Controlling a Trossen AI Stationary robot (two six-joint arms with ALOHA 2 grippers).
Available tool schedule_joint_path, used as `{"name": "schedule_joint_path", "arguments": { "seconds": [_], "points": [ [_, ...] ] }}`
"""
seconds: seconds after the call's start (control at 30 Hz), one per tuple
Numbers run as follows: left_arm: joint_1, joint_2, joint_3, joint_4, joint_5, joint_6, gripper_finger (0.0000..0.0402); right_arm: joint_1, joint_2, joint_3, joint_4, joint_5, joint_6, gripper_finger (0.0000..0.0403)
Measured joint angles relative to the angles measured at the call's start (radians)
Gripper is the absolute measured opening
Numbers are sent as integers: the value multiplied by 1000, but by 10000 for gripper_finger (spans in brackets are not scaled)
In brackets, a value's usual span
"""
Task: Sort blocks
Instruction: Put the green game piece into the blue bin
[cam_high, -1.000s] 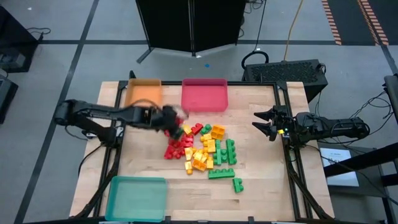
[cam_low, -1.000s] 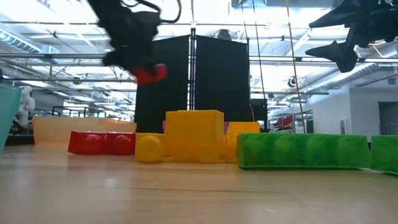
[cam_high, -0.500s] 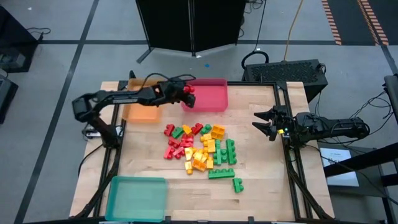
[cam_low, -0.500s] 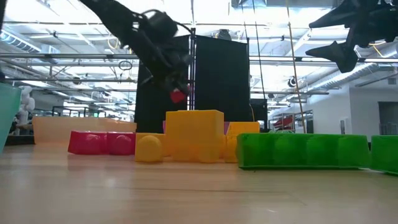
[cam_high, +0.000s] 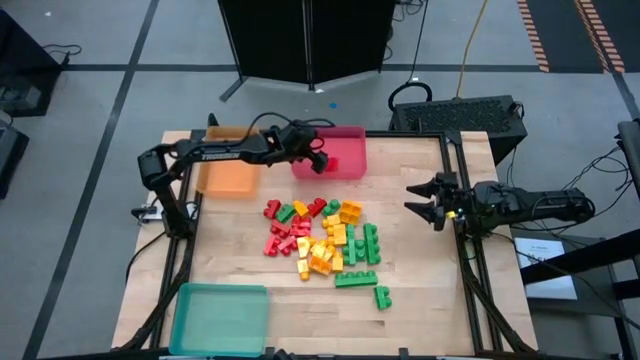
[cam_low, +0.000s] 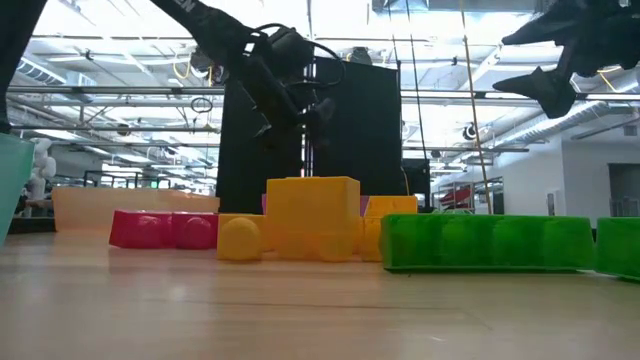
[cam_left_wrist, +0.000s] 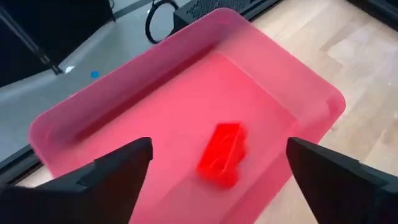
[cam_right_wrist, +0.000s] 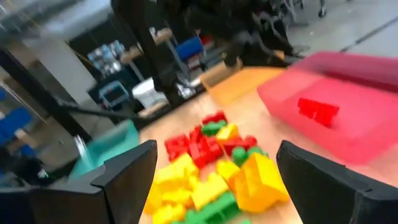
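Our left gripper (cam_high: 318, 160) hangs with its fingers spread wide over the translucent red rectangular tray (cam_left_wrist: 261, 68). Directly below them a small red studded plastic brick (cam_left_wrist: 222, 153) sits inside that tray, released. Our right gripper (cam_high: 418, 198) waits open at the table's right edge, well apart from the mixed pile of bricks (cam_high: 325, 240).

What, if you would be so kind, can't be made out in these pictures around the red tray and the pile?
- Red block: blurred in the left wrist view; resting or falling unclear.
- Red tray: low view, yellow bricks hide it.
- Left end effector: high view, fingers too small.
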Motion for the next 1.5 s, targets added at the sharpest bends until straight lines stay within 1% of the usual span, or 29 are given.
{"name": "schedule_joint_path", "arguments": {
  "seconds": [0.07,0.13,0.17,0.23,0.3,0.33,0.4,0.47,0.53,0.6,0.7,0.77,0.83,0.87,0.93,1.0,1.07,1.13,1.2,1.27,1.33,1.43,1.5],
  "points": [
    [0,0,33,-55,24,5,389,0,20,0,-23,-1,0,322],
    [0,0,70,-133,76,-31,390,0,50,0,-39,-3,2,322],
    [0,0,90,-177,119,-62,391,0,68,0,-49,-17,8,322],
    [-5,-1,120,-242,237,-93,391,1,118,0,-63,-77,26,322],
    [-20,-8,145,-299,347,-100,392,2,185,0,-75,-152,62,322],
    [-32,-13,156,-329,386,-100,392,3,223,0,-86,-182,85,322],
    [-67,-24,184,-371,419,-98,392,13,301,0,-89,-242,131,322],
    [-110,-50,209,-439,416,-69,392,40,383,0,-88,-283,184,322],
    [-171,-88,244,-465,370,-26,393,78,454,0,-80,-290,251,322],
    [-248,-144,269,-507,293,9,393,125,523,-2,-46,-289,339,322],
    [-375,-245,295,-546,132,20,393,222,611,5,17,-294,495,322],
    [-456,-324,295,-590,5,-27,393,294,676,37,34,-289,601,322],
    [-535,-393,296,-640,-116,-110,393,362,750,86,16,-273,690,322],
    [-572,-428,296,-682,-164,-157,393,392,794,122,-2,-259,726,322],
    [-636,-480,295,-763,-226,-266,393,439,895,209,-71,-235,777,322],
    [-690,-525,295,-824,-269,-378,393,468,1004,325,-204,-217,811,322],
    [-737,-554,294,-880,-284,-456,393,486,1118,457,-371,-196,849,322],
    [-778,-572,294,-927,-285,-509,393,497,1232,590,-564,-159,870,322],
    [-814,-576,293,-982,-285,-543,393,502,1331,708,-668,-150,896,322],
    [-848,-576,293,-1044,-288,-572,393,502,1409,794,-706,-154,906,322],
    [-886,-575,289,-1105,-294,-610,393,505,1473,862,-664,-152,928,322],
    [-939,-574,260,-1161,-329,-674,393,513,1548,923,-607,-154,963,322],
    [-976,-573,244,-1186,-368,-724,393,526,1586,941,-607,-153,1020,322]
  ]
}}
